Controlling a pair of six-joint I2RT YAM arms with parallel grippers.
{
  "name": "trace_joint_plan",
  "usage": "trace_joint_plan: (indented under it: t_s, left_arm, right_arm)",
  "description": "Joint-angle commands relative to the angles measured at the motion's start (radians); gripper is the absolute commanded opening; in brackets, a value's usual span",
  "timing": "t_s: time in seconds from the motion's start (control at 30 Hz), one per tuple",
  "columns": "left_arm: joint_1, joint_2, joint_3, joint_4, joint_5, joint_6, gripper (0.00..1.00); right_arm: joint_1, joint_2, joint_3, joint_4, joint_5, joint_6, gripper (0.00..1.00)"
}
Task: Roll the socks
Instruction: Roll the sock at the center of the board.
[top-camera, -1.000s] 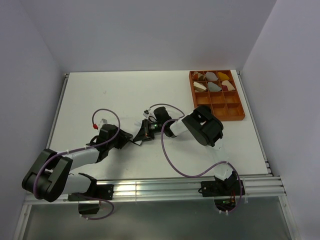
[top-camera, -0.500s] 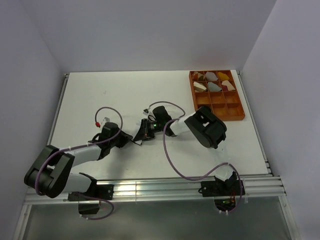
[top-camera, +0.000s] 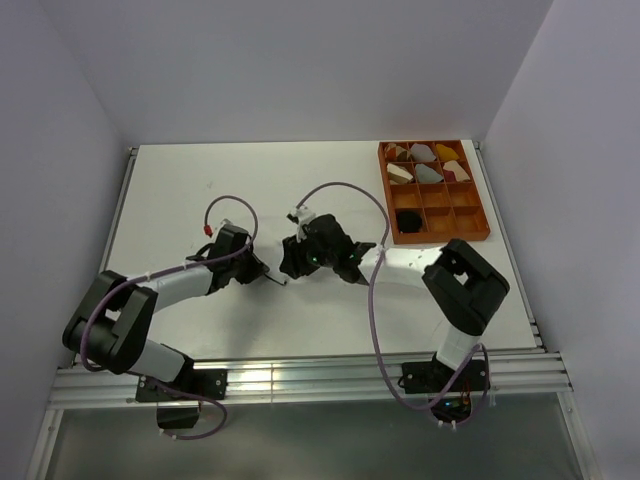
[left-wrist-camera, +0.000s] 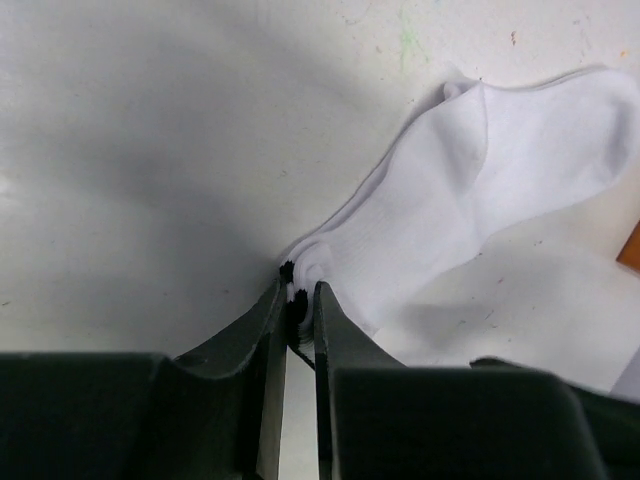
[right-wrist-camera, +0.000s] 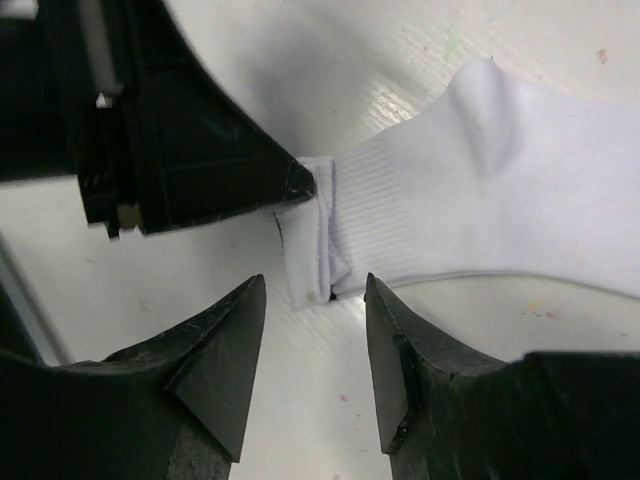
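The white ribbed fabric sock (left-wrist-camera: 470, 190) lies flat mid-table, its folded cuff pinched tight by the left gripper (left-wrist-camera: 297, 298). The right gripper (right-wrist-camera: 312, 300) gapes, jaws either side of that fold. From above, the right arm (top-camera: 465, 290) hides the sock. At 2 o'clock an orange partitioned tray (top-camera: 440, 240) holds pale rolled bundles (top-camera: 428, 160) and a bundled black sock (top-camera: 408, 218). A second ago the right elbow covered that compartment; it now sits toward 4 o'clock.

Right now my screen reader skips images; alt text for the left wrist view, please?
The left gripper has its fingers shut on the cuff end of the white sock, which lies on the table, stretching up and right.
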Motion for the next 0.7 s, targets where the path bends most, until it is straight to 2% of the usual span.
trace_joint_plan:
  t_s: [0.0, 0.13, 0.4, 0.67]
  left_arm:
    - [-0.005, 0.034, 0.059, -0.145, -0.021, 0.081, 0.0]
    - [-0.005, 0.086, 0.134, -0.224, -0.009, 0.124, 0.0]
    - [-0.005, 0.145, 0.216, -0.337, 0.01, 0.164, 0.0]
    - [-0.005, 0.166, 0.256, -0.385, 0.022, 0.193, 0.0]
  right_arm:
    - [0.075, -0.055, -0.057, 0.047, 0.235, -0.266, 0.51]
    - [0.173, -0.055, -0.118, 0.178, 0.346, -0.378, 0.51]
    - [0.284, -0.049, -0.192, 0.388, 0.477, -0.49, 0.51]
    - [0.31, 0.038, -0.138, 0.399, 0.469, -0.534, 0.51]
